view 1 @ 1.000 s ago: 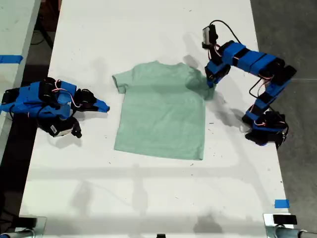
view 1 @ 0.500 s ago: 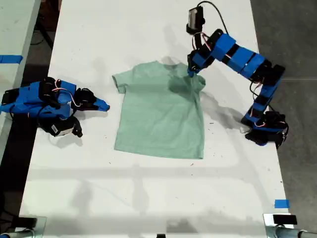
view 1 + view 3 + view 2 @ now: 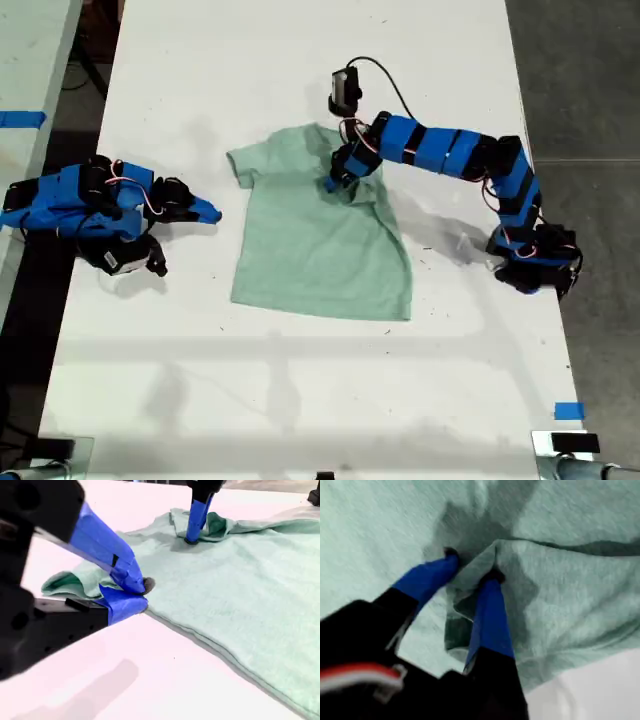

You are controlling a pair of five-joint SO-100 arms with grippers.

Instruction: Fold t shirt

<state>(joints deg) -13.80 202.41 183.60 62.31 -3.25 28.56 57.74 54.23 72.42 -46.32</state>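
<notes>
One white tabletop [image 3: 300, 400], grey floor [image 3: 590, 80] around. T shirt [image 3: 320, 250] mid-tabletop, neck toward exterior view's top, long axis top-to-bottom. First claw [image 3: 335, 180] pinching shirt fold; second claw [image 3: 205, 213] closed beside sleeve.

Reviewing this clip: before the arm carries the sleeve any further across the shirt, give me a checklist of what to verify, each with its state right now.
1. My first pincer grips cloth: ok, a fold of the t shirt is pinched between its fingers.
2. Only one layer caught: cannot tell, the cloth is bunched at the tips.
3. My second pincer clear of the fold path: ok, it rests beside the shirt's edge at the exterior view's left.
4. Second pincer touching the sleeve: no.
5. Shirt body flat: ok, except near the grip.
6. Table space: ok.
</notes>
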